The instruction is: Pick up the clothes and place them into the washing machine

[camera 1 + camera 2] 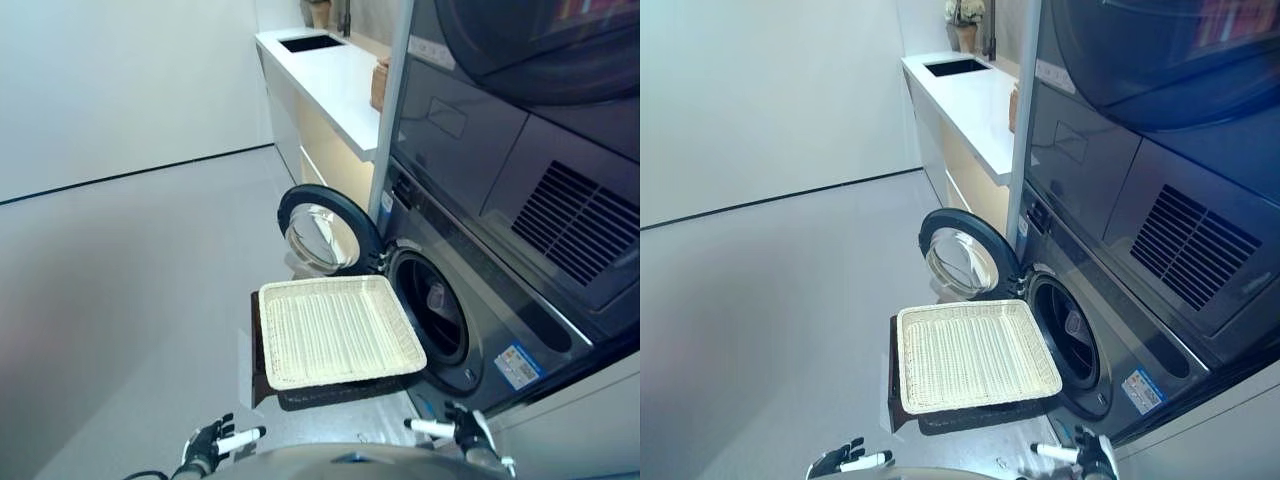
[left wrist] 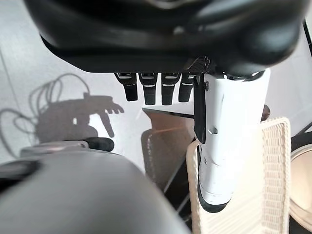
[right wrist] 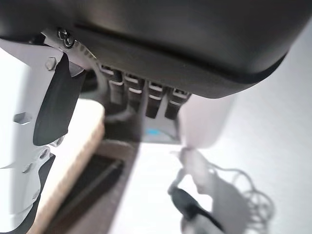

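No clothes show — the wicker tray point(image 1: 338, 330) by the washing machine point(image 1: 440, 310) lies bare. Your left hand point(image 1: 212, 441) and right hand point(image 1: 462, 428) hang relaxed, empty — expect soft, light cloth; pinch a fold.

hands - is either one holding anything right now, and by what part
Nothing is held. The left hand and right hand both hang open, low in front of the empty cream woven rectangular basket; no clothes show in either.
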Motion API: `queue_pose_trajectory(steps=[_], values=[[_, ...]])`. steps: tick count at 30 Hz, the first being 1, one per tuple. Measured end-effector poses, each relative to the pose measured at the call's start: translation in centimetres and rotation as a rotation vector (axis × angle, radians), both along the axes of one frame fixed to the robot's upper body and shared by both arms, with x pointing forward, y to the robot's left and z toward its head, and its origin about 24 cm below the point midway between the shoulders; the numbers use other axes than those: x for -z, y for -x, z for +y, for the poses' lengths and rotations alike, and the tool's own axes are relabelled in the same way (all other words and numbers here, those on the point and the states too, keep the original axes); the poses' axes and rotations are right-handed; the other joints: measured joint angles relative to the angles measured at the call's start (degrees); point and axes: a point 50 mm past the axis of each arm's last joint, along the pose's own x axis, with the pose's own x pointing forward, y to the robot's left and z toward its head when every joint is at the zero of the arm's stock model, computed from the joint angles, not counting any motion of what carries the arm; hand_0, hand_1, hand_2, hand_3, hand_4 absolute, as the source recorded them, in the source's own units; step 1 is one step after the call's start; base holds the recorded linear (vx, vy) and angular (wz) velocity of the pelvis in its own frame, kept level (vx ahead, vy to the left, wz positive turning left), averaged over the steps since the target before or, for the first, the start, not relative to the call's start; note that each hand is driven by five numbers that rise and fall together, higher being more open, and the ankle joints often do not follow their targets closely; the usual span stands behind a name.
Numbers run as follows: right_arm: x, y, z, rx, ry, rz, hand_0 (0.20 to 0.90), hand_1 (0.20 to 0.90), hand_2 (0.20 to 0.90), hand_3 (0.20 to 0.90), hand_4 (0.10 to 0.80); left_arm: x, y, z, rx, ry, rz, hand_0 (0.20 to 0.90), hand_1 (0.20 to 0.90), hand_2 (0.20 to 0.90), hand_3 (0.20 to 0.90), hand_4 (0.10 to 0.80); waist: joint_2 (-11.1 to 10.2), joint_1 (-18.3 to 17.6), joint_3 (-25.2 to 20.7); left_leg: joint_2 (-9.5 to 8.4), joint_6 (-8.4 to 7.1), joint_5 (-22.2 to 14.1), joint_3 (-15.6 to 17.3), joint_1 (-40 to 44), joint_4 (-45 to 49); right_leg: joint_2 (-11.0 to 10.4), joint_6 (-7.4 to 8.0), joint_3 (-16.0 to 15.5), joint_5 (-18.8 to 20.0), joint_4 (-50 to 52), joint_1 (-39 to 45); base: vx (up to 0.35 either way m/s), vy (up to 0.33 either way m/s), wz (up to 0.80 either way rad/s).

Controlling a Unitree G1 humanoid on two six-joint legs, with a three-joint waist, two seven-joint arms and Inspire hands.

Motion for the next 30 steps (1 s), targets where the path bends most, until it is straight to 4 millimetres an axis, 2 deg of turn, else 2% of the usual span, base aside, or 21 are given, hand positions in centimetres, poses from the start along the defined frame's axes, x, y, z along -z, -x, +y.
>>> queue_pose_trajectory(steps=[3, 8, 17, 30], values=[[0.3, 2.4, -0.4, 0.059, 0.017, 0.073, 0.900, 0.900, 0.900, 0.900, 0.800, 0.1, 0.5, 0.0, 0.014, -0.007, 0.028, 0.900, 0.900, 0.900, 0.900, 0.800, 0.0, -0.3, -0.3, 0.18, 0.02, -0.2, 0.0, 1.9, -0.1, 0.1, -0.14, 0.0, -0.2, 0.1, 1.8, 0.042, -0.030, 0.02], [0.2, 3.1, -0.8, 0.076, 0.031, 0.101, 0.900, 0.900, 0.900, 0.900, 0.800, 0.1, 0.6, 0.1, 0.023, -0.020, 0.034, 0.900, 0.900, 0.900, 0.900, 0.800, -0.1, -1.4, -0.4, 0.41, 0.35, -0.5, 0.1, 1.8, -0.1, 0.1, -0.23, 0.0, -0.4, 1.0, 1.4, 0.012, -0.011, -0.02], [0.2, 2.1, -0.7, 0.073, 0.028, 0.070, 0.900, 0.900, 0.900, 0.900, 0.800, 0.2, 0.8, 0.1, 0.020, -0.024, 0.055, 0.900, 0.900, 0.900, 0.900, 0.800, -0.2, -1.3, -1.1, 1.18, 0.08, -0.6, 0.1, 0.0, -0.4, 0.8, -0.37, 0.0, -0.5, 1.4, -0.7, 0.000, 0.000, 0.00], [0.2, 2.0, -0.6, 0.092, 0.023, 0.061, 0.900, 0.900, 0.900, 0.900, 0.800, 0.2, 1.3, 0.4, 0.016, -0.047, 0.073, 0.900, 0.900, 0.900, 0.900, 0.800, -1.0, -1.3, -2.3, 1.45, -0.46, -0.2, 0.1, -2.6, -0.2, 0.9, -0.54, 0.1, -0.5, 2.4, -4.2, 0.010, -0.007, 0.00]])
